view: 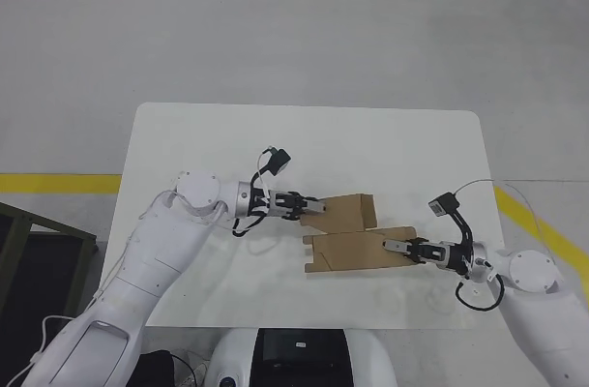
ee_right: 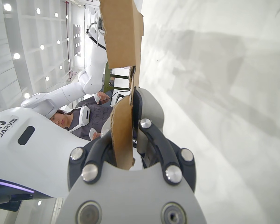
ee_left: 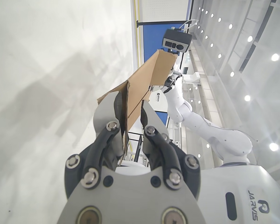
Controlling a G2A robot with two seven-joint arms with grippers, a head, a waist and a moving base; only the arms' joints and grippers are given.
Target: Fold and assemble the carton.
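- The carton (view: pixel 352 250) is brown cardboard near the middle of the white worktop (view: pixel 197 145), somewhat toward the robot's right. It is held by the right arm alone.
- From the top view it is not yet a closed box. A long lower panel runs left to right, and a shorter raised section stands at its far side, with one flap turned up at that section's right end.
- The left end effector (view: pixel 318 207) meets the left edge of the raised section. It is closing on the carton.
- In the left wrist view the left end effector (ee_left: pixel 128 101) has the carton (ee_left: pixel 142 80) edge-on between its dark pads. The board is by the left pad, with a gap to the right pad.
- The right end effector (view: pixel 396 248) is at the carton's right end, on the long lower panel, and is grasping the board.
- In the right wrist view the right end effector (ee_right: pixel 124 108) has a flap of the carton (ee_right: pixel 121 29) running between its fingers. The nearer finger is largely hidden behind the flap (only its grey edge shows).
- Both wrist views show the carton's panels standing away from the worktop (ee_right: pixel 212 71) rather than lying flat on it.
- A yellow floor line (view: pixel 43 182) runs past the worktop on either side.
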